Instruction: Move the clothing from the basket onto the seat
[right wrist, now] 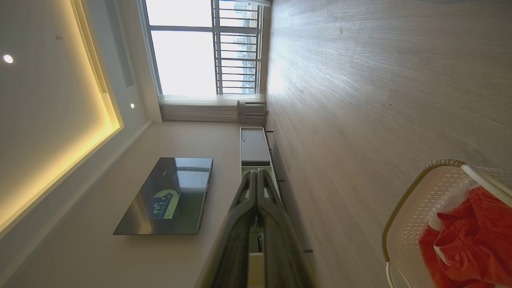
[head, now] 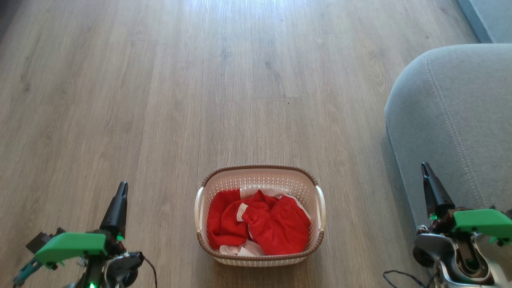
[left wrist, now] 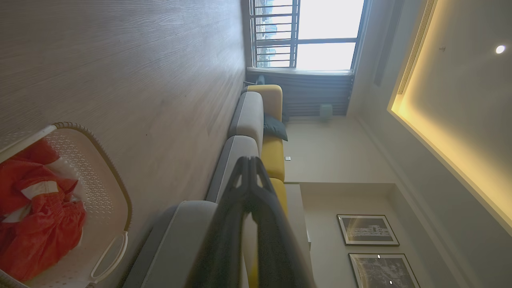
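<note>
Clothing [head: 260, 224], red with white trim, lies heaped in the basket [head: 259, 169] on the wood floor [head: 200, 80] before me, none of it yet on the grey seat [head: 452, 120] to my right. My left gripper [head: 122, 188] and right gripper [head: 425, 167] flank the basket, well apart from it, fingers pressed together and holding nothing. To start well, I judge I should part one gripper's fingers before descending. I should then drop straight onto the highest fold and pinch fabric only, clear of the perforated wall and handles, so the basket doesn't lift too.
</note>
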### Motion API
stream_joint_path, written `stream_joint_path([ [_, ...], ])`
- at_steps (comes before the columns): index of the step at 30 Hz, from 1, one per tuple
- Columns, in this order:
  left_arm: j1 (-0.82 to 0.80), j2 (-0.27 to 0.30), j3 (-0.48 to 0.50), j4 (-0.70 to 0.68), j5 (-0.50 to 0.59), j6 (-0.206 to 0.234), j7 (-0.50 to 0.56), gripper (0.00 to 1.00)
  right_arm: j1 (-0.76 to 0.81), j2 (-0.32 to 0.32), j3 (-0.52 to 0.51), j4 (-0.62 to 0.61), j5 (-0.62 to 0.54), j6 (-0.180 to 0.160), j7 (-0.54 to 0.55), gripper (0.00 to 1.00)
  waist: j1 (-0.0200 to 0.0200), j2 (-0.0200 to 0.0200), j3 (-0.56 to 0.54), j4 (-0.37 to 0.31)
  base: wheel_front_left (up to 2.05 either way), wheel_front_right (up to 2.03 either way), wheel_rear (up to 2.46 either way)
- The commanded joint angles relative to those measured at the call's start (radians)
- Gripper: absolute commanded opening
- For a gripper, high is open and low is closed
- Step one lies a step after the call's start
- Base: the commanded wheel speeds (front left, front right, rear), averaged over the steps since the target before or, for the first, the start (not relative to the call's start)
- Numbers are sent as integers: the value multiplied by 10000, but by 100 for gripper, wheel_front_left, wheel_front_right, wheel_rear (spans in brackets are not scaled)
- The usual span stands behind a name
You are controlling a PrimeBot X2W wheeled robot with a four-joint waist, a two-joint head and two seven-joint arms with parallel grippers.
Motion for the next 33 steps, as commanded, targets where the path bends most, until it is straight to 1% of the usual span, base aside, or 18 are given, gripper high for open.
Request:
stream_joint_path([
  [1,-475,146,331,-337,-64,-94,73,0,-178,-35,175,-395,62,6,52,0,0,0,0,0,0,0,0],
  [9,-475,146,331,-337,-64,-94,73,0,-178,-35,175,-395,62,6,52,0,0,0,0,0,0,0,0],
  [10,-1,0,1,0,-2,0,0,100,-1,0,0,-1,0,0,0,100,0,0,0,0,0,0,0],
  [14,257,-39,-55,503,13,21,-20,100,149,60,48,569,-5,4,-7,100,0,0,6,0,0,0,0],
  [24,-23,31,-67,562,154,12,-221,100,-171,-3,228,595,-172,4,-145,100,0,0,31,-6,0,0,0],
  [33,-312,218,-268,660,545,4,-546,100,-545,-219,683,726,-587,4,-524,100,0,0,66,-4,0,0,0],
])
